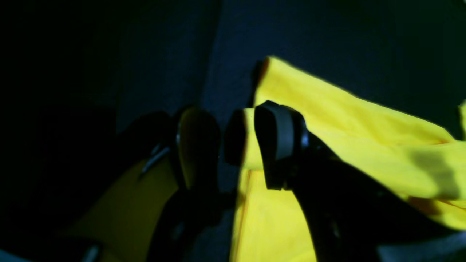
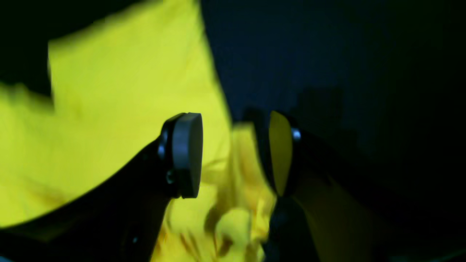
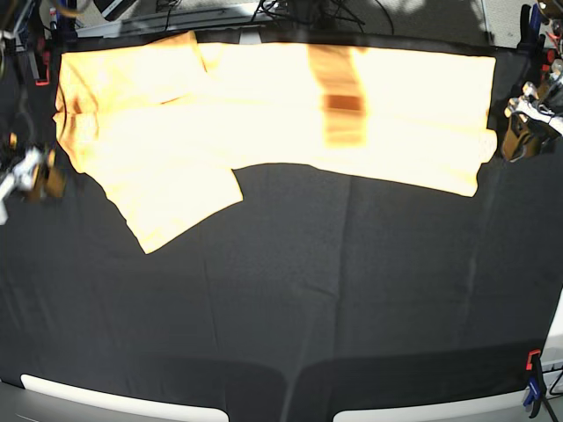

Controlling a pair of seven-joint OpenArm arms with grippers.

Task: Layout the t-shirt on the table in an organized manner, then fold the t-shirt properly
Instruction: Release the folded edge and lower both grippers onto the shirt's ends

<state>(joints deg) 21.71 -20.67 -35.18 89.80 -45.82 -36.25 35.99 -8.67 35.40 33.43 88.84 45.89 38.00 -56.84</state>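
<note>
Both pairs of jaws stand spread, pinching nothing: the left gripper (image 1: pixel 236 145) over a hem corner, the right gripper (image 2: pixel 235 156) over bunched cloth. The t-shirt (image 3: pixel 264 105) lies stretched along the far edge of the tabletop (image 3: pixel 334 299), partly folded lengthwise. The folding step seems in hand; next comes a fresh grasp for folding again.

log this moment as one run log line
t-shirt: spread along table far edge | left tool: open | right tool: open
</note>
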